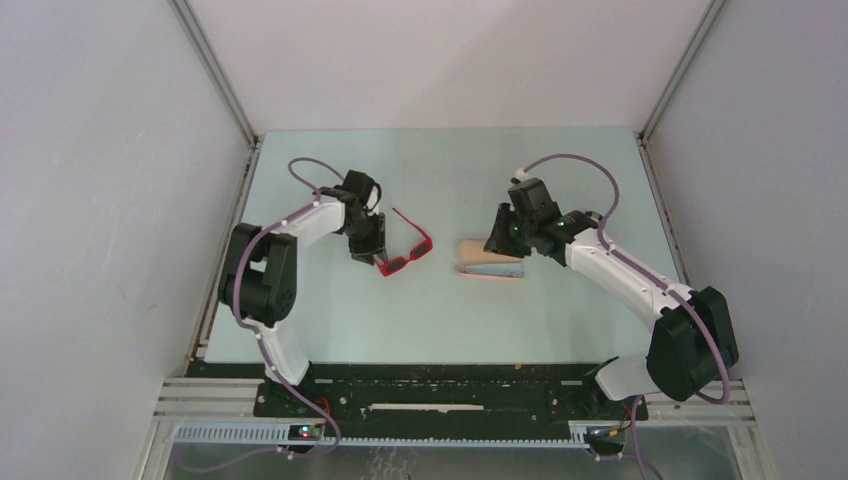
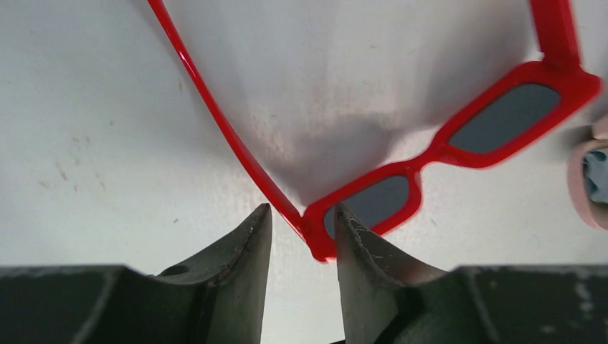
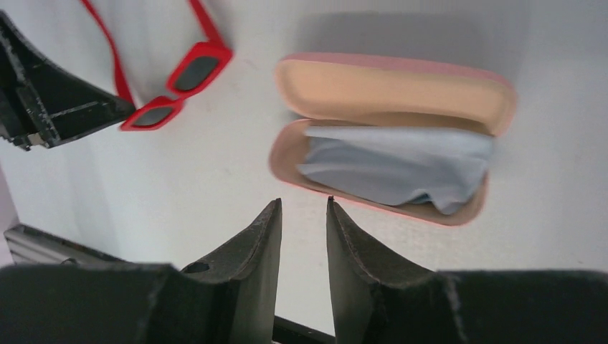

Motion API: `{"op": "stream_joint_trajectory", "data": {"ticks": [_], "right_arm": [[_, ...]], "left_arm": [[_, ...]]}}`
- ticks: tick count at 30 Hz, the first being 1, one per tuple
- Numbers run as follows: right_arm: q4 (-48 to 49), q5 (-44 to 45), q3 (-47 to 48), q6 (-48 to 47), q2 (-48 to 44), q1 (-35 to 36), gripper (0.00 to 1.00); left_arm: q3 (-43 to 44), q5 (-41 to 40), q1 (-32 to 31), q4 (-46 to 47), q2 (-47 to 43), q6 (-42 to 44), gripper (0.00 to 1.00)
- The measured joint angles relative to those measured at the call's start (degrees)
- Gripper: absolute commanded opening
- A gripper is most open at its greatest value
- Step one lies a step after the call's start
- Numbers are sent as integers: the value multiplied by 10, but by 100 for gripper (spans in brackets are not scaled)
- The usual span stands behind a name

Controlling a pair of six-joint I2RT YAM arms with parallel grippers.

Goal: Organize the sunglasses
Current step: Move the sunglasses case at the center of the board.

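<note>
straddling corner of red sunglasses point(image 2: 429, 158), left gripper point(image 2: 301, 210) parted.

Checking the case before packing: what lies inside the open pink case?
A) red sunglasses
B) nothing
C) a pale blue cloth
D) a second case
C: a pale blue cloth fills the lower half of the open pink case; the red sunglasses lie outside it.

text: none legible | labels: none | brands: none | numbers: none | signs: none
</note>
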Motion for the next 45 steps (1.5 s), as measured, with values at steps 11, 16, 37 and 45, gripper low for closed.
{"op": "stream_joint_trajectory", "data": {"ticks": [11,16,37,45], "right_arm": [[22,2,143,3,144,87,40],[-7,7,265,-11,253,98,42],[24,27,195,57,291,160,36],[37,28,201,76,347,161,35]], "left_arm": [[-33,-15,25,38,-84,-38,43],[-62,-19,28,64,-79,-77,42],[-68,-25,27,102,-17,-105,25],[-80,-24,12,110,-23,-105,24]]}}
